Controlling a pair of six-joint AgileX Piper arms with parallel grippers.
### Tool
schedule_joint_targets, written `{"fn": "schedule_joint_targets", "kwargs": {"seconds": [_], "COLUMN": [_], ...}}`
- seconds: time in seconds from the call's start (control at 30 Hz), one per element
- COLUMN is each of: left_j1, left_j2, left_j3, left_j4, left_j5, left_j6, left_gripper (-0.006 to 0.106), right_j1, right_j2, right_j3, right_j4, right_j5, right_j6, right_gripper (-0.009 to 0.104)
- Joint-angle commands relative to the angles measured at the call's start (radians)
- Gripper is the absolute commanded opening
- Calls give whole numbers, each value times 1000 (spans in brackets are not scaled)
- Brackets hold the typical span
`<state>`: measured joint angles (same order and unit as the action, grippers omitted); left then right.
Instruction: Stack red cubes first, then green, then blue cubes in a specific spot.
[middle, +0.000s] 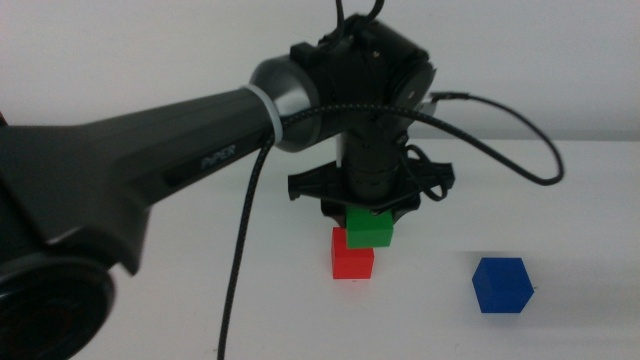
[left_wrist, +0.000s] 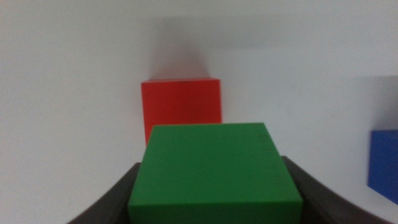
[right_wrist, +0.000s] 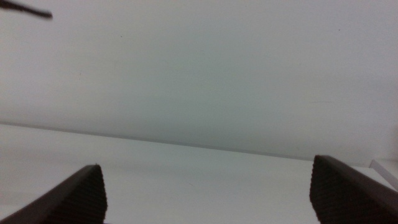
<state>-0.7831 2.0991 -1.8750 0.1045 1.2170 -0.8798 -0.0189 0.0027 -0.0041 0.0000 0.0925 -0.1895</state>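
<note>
The red cube (middle: 352, 259) sits on the white table near the middle; it also shows in the left wrist view as the red cube (left_wrist: 181, 109). My left gripper (middle: 370, 215) hangs over it, shut on the green cube (middle: 369, 227), which is just above the red one and shifted a little to the right. Up close, the green cube (left_wrist: 213, 167) fills the space between the dark jaws. The blue cube (middle: 500, 284) rests on the table to the right, and its edge shows as the blue cube (left_wrist: 383, 163). My right gripper (right_wrist: 208, 199) is open and faces bare table and wall.
The left arm's thick body (middle: 130, 170) and its black cable (middle: 245, 230) cross the left half of the middle view. Another cable (middle: 530, 160) loops to the right behind the gripper.
</note>
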Motion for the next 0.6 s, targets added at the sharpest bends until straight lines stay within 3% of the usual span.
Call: {"fn": "schedule_joint_targets", "kwargs": {"seconds": [0.0,0.57], "left_j1": [23,66], "left_j2": [24,86], "left_j3": [-22,-14], "left_j4": [-21,-77], "left_j5": [95,95], "left_j6": [20,-9], "left_gripper": [-2,4], "right_j1": [-6,-6], "right_j2": [-37,-37], "right_j3": [41,41], "right_j4": [0,0], "right_j5": [-3,-3], "right_j6": [-11,-11], "right_gripper": [87,87]}}
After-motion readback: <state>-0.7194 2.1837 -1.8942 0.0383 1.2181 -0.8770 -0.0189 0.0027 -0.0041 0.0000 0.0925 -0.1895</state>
